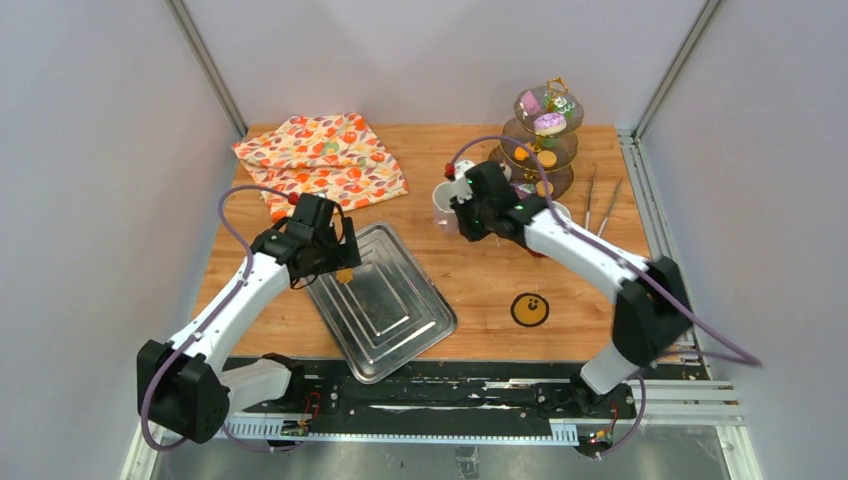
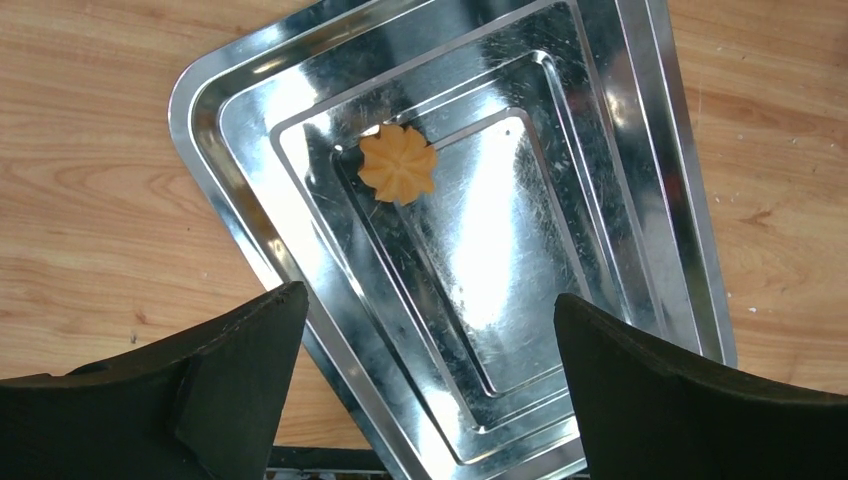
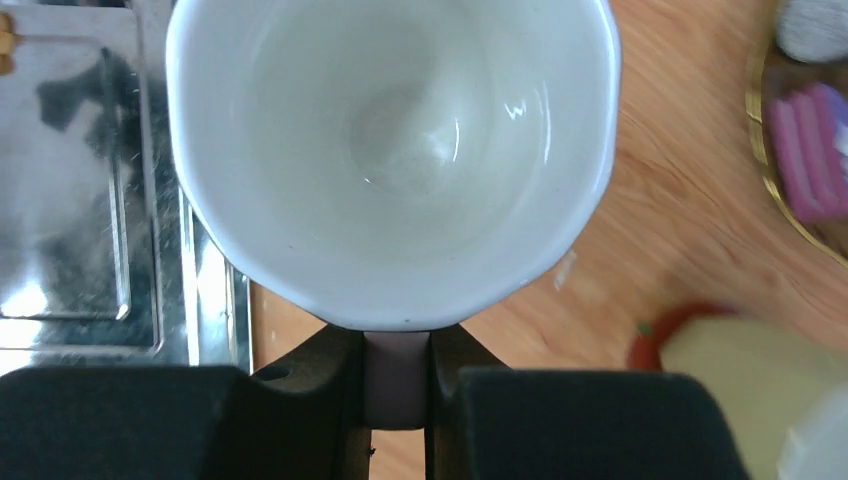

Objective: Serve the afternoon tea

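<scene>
An orange flower-shaped cookie [image 2: 398,163] lies in the metal tray [image 2: 560,300], also seen from above [image 1: 344,276]. My left gripper [image 2: 430,310] hangs open and empty above the tray's far end. My right gripper [image 3: 398,350] is shut on the pinkish handle [image 3: 397,385] of a mug [image 3: 390,150] with a white inside, held beside the tray's far right corner [image 1: 442,203]. A three-tier stand [image 1: 560,182] at the back right holds a pink-iced donut [image 1: 549,123], orange cookies [image 1: 547,158] and small cakes [image 1: 530,103].
An orange floral cloth [image 1: 325,155] lies at the back left. Metal tongs [image 1: 598,205] lie right of the stand. A pale mug-like thing with a red base [image 3: 740,370] sits under my right arm, mostly hidden. A round yellow coaster [image 1: 530,309] lies front right.
</scene>
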`<state>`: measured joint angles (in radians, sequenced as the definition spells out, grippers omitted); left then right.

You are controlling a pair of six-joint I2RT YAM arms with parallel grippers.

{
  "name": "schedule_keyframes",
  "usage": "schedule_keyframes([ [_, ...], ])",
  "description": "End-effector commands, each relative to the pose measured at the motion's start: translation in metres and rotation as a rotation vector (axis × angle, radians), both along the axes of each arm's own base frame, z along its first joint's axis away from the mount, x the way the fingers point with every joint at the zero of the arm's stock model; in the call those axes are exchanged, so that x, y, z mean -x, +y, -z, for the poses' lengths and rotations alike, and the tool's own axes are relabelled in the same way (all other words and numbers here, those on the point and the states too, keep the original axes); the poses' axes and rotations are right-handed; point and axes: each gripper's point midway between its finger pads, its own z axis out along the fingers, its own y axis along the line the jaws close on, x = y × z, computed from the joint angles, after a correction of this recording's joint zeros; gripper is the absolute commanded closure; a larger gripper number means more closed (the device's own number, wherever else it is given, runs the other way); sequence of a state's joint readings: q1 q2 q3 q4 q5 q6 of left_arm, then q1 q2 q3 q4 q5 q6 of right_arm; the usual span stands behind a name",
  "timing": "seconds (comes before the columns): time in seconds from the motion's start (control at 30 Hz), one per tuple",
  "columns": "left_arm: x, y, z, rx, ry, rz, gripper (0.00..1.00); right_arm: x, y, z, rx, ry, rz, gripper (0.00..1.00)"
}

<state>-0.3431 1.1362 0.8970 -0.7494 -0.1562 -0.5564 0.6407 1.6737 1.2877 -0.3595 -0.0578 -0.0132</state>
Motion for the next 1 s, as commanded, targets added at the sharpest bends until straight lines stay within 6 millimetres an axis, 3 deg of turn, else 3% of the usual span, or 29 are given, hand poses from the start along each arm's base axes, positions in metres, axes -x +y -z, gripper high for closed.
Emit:
schedule_keyframes([
  [0.0, -0.018, -0.009, -0.01, 0.029, -0.051, 0.019, 0.02, 0.034, -0.036, -0.066, -0.077, -0.125, 0.193, 0.99],
  [0.13, -0.026, -0.016, -0.011, 0.051, -0.052, 0.033, 0.02, 0.084, -0.079, -0.056, -0.015, -0.12, 0.305, 0.99],
  [0.2, -0.028, -0.018, -0.014, 0.061, -0.059, 0.033, 0.02, 0.108, -0.097, -0.041, 0.002, -0.098, 0.351, 0.99],
  [0.27, -0.03, -0.018, -0.015, 0.069, -0.075, 0.023, 0.02, 0.122, -0.109, -0.038, -0.027, -0.105, 0.405, 0.99],
  [0.37, -0.031, -0.023, -0.018, 0.105, -0.105, 0.022, 0.02, 0.142, -0.128, -0.018, -0.052, -0.101, 0.485, 0.99],
  [0.47, -0.03, -0.027, -0.018, 0.131, -0.111, 0.03, 0.02, 0.151, -0.15, -0.005, -0.076, -0.123, 0.595, 0.99],
  [0.6, -0.029, -0.028, -0.015, 0.134, -0.105, 0.031, 0.02, 0.159, -0.163, 0.001, -0.115, -0.125, 0.666, 0.99],
  [0.97, -0.025, -0.025, -0.013, 0.124, -0.097, 0.034, 0.02, 0.179, -0.164, 0.036, -0.043, -0.021, 0.698, 0.99],
])
